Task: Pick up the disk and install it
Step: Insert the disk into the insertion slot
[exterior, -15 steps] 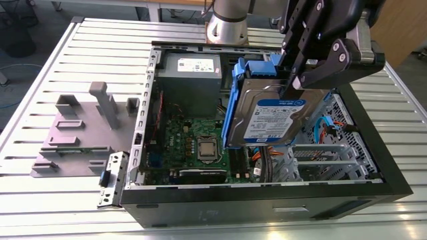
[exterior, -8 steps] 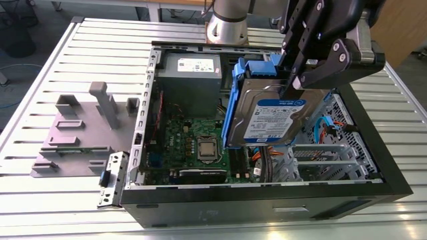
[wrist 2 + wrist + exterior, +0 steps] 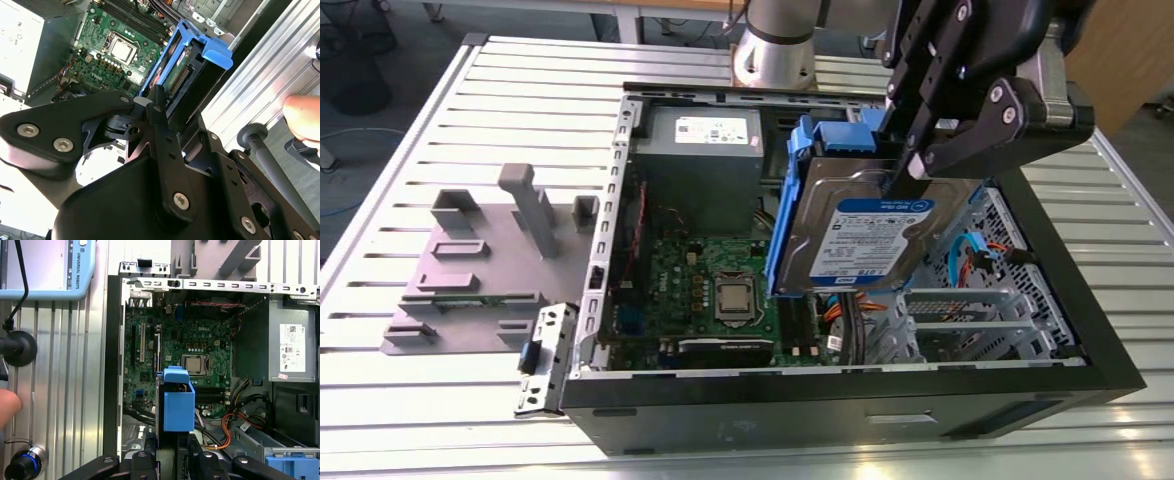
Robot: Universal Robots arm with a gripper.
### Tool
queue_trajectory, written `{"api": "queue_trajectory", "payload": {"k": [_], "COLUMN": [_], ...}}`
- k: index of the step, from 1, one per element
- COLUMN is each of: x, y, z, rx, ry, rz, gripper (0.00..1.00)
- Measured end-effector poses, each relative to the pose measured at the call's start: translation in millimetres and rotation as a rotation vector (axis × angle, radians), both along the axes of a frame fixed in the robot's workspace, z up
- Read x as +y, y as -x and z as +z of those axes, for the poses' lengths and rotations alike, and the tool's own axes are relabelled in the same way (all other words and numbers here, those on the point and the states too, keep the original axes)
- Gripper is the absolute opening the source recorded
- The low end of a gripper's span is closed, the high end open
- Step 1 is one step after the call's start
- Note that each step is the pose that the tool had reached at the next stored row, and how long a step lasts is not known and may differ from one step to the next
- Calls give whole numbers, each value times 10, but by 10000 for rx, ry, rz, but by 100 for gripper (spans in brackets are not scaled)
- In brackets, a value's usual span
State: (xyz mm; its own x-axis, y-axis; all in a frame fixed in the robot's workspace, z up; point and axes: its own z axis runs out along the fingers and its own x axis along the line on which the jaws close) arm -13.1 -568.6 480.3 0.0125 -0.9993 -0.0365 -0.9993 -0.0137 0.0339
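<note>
The disk [image 3: 867,235], a silver hard drive with a blue-and-white label in a blue plastic carrier, hangs tilted above the open computer case [image 3: 854,405]. My black gripper [image 3: 914,168] is shut on the disk's upper edge. In the second wrist view the fingers [image 3: 156,107] clamp the carrier [image 3: 200,55] over the motherboard [image 3: 115,45]. In the first wrist view the blue end tab [image 3: 178,405] juts out from the gripper [image 3: 172,452], over the case's interior.
The grey power supply [image 3: 700,150] fills the case's far corner, and a metal drive cage [image 3: 974,320] sits at the exterior view's right. A grey fixture [image 3: 480,260] lies on the slatted table. A person's hand [image 3: 302,117] and a pendant [image 3: 45,265] are beside the case.
</note>
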Motion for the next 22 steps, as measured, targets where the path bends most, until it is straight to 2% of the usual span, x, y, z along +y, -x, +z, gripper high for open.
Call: {"api": "queue_trajectory", "payload": {"k": [11,17,18,22], "x": [0,0,0,0], "y": [-14,-50,-131,-176], "z": [0,-1,0,0], "rx": [0,0,0,0], "ry": [-1,-2,-1,-1], "rz": [0,0,0,0], "gripper": [35,35,35,35]}}
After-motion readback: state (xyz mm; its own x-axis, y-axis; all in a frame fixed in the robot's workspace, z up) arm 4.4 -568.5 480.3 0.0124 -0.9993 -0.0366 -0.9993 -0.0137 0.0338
